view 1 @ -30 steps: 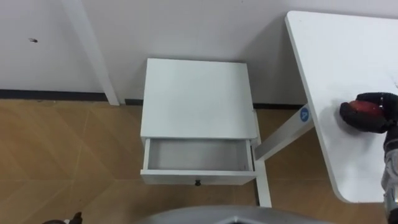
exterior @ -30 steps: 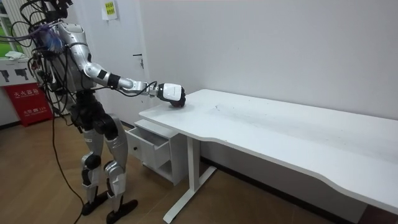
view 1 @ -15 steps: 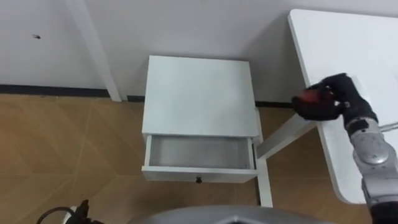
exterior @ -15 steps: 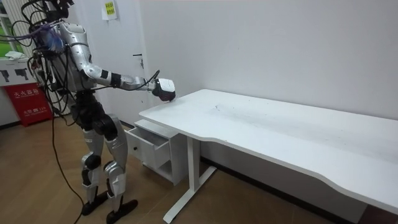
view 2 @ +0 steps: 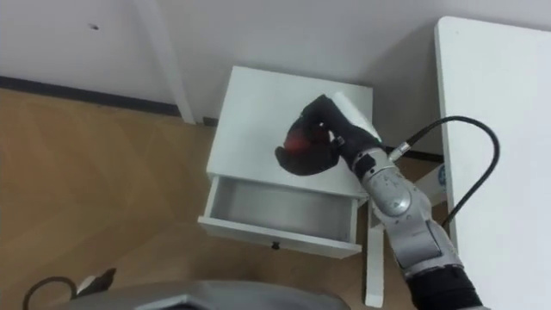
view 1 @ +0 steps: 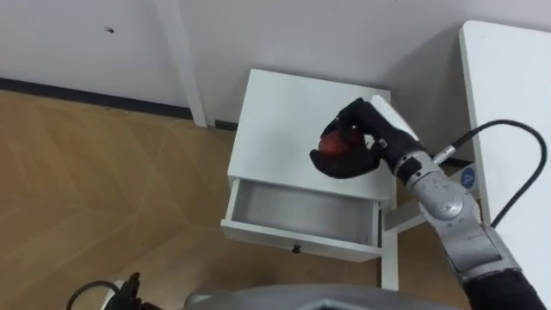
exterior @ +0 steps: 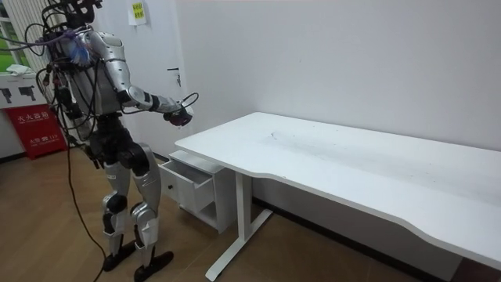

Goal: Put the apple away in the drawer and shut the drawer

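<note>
While aloft, apple (view 1: pixel 331 147) in right hand (view 1: pixel 366 138)

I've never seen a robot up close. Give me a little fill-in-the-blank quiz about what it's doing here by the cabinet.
1. The robot's right hand is curled round a red ____.
2. The drawer of the white cabinet stands ____.
3. Inside, the drawer is ____.
4. The white desk stands on the robot's ____ side of the cabinet.

Missing words: apple; open; empty; right.
</note>
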Controlling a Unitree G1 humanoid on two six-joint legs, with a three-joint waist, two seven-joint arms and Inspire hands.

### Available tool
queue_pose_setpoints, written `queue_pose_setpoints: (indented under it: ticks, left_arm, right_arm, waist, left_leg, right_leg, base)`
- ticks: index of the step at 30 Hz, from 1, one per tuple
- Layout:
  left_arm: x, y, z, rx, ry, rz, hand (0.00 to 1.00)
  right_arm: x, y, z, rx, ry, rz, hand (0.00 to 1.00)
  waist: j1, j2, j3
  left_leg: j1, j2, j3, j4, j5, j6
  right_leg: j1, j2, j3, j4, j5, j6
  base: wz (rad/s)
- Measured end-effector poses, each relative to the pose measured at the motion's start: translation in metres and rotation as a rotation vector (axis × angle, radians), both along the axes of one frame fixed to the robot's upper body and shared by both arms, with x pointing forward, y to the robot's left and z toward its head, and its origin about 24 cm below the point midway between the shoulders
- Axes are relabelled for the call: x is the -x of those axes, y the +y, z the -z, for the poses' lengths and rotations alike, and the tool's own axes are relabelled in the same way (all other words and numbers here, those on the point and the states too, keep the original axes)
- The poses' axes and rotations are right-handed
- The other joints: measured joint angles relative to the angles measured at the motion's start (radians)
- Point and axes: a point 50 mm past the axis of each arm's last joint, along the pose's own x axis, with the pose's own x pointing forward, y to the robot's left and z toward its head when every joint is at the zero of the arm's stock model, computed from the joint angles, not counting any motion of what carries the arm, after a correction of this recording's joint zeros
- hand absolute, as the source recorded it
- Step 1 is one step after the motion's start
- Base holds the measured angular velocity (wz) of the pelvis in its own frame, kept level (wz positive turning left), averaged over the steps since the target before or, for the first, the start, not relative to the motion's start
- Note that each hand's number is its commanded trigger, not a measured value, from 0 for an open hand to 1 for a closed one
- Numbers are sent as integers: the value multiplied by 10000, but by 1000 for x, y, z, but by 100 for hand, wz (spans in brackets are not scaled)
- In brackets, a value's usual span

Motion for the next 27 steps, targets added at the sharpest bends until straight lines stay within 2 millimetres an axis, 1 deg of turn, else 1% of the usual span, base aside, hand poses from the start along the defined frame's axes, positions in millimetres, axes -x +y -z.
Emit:
queue_pose_setpoints:
  ticks: [2, 7, 8, 9, 10, 15, 18, 22, 27]
  left_arm:
    - [-2, -2, 0, 30, -31, 19, 0]
    - [-6, -5, 2, 100, -51, 108, 0]
    - [-7, -6, 2, 116, -66, 109, 0]
    - [-7, -6, 2, 123, -76, 110, 0]
    - [-8, -7, 2, 135, -110, 116, 0]
    - [-18, -12, 1, 255, -482, 172, 0]
    - [-26, -14, 0, 244, -798, 180, 0]
    - [-31, -15, -2, 263, -1002, 172, 0]
    - [-34, -16, -2, 280, -1085, 181, 0]
  right_arm:
    - [2, 7, 2, -203, 199, -308, 100]
    - [4, 19, 4, -552, 393, -617, 100]
    - [4, 21, 4, -647, 409, -644, 60]
    - [4, 22, 4, -671, 415, -658, 60]
    - [4, 23, 4, -696, 430, -661, 0]
    - [6, 23, 11, -714, 729, -550, 0]
    - [7, 24, 14, -644, 855, -512, 0]
    - [8, 26, 15, -583, 1013, -481, 0]
    - [10, 24, 20, -528, 1259, -453, 0]
  waist:
    - [4, -2, -2]
    - [26, -44, -30]
    - [25, -50, -34]
    - [33, -48, -33]
    - [36, -53, -36]
    - [39, -32, -41]
    - [-30, 30, -21]
    - [-54, 93, -75]
    - [-61, 85, -81]
  left_leg:
    - [-11, -1, -4, 1, 0, -1]
    - [-25, 4, -70, 4, 1, 1]
    - [-25, 5, -92, 7, 2, 1]
    - [-26, 4, -115, 7, 1, 1]
    - [-36, 1, -154, 12, 1, 1]
    - [-99, -6, -186, 48, 1, 2]
    - [-164, -11, -199, 71, 1, 1]
    - [-165, -13, -212, 71, 2, 0]
    - [-156, -12, -216, 65, 2, 0]
  right_leg:
    - [-4, -1, -32, 17, 0, 0]
    - [-2, -34, -125, 19, 0, 0]
    - [-2, -34, -129, 19, 0, 0]
    - [-1, -34, -132, 18, 0, 0]
    - [5, -37, -134, 18, 0, 0]
    - [-26, -40, -151, 19, 1, 0]
    - [-51, -42, -221, 19, 2, -1]
    - [-53, -36, -227, 18, 2, -1]
    - [-51, -34, -225, 11, 1, -1]
  base:
    - [2]
    - [2]
    - [0]
    - [3]
    - [5]
    - [2]
    - [6]
    - [0]
    - [0]
